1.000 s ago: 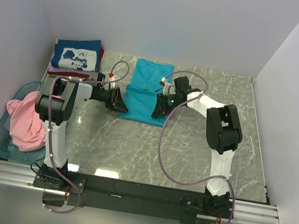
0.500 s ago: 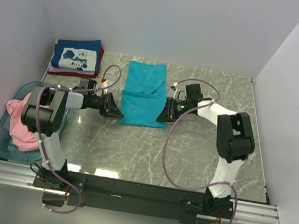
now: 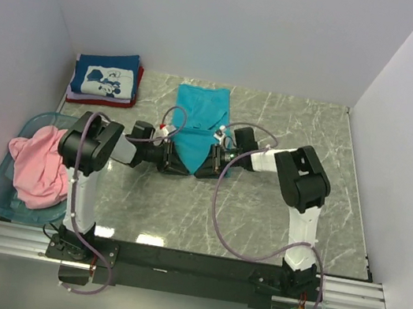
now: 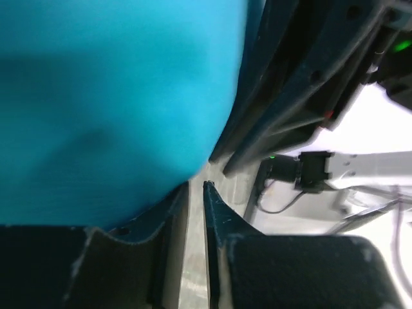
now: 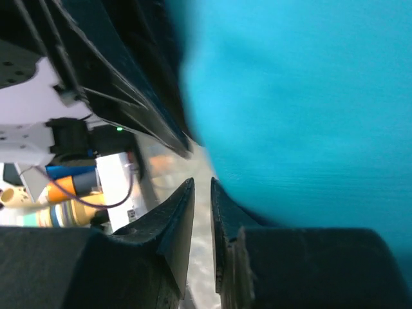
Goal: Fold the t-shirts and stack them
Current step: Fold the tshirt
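Note:
The teal t-shirt (image 3: 202,114) lies on the table's middle, its corners hidden under my grippers at its near end. My left gripper (image 3: 176,164) and right gripper (image 3: 203,167) meet tip to tip at that near end. In the left wrist view the left gripper (image 4: 196,187) has a thin gap showing bare table, and teal cloth (image 4: 116,96) lies behind one finger. The right gripper (image 5: 201,182) looks the same, with teal cloth (image 5: 302,96) behind its other finger. A folded navy t-shirt (image 3: 106,78) rests on a red one (image 3: 100,101) at the back left. The pink t-shirt (image 3: 36,165) hangs in the basket.
The translucent light-blue basket (image 3: 0,198) stands at the left near edge, beside the left arm. White walls close in the table at the back and both sides. Light purple cables loop from both arms over the marble table (image 3: 260,212).
Both grippers have slid inward from the teal shirt's two sides until they meet at its near end, and they now cover the shirt's corners there. Both pairs of jaws have narrowed.

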### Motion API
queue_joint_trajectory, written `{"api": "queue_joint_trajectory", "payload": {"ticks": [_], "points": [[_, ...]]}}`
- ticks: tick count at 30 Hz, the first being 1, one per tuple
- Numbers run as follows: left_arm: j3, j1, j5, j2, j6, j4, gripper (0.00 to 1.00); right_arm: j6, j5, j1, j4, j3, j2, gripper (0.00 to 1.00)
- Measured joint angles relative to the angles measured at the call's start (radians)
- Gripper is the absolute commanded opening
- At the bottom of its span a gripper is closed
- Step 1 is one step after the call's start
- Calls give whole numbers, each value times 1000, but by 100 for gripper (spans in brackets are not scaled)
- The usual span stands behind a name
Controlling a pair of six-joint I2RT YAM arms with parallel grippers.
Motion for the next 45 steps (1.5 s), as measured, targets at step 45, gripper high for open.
{"api": "queue_joint_trajectory", "payload": {"ticks": [45], "points": [[523,252,-33,315,-148,45,52,-180,184,-169,-330,605,269,50]]}}
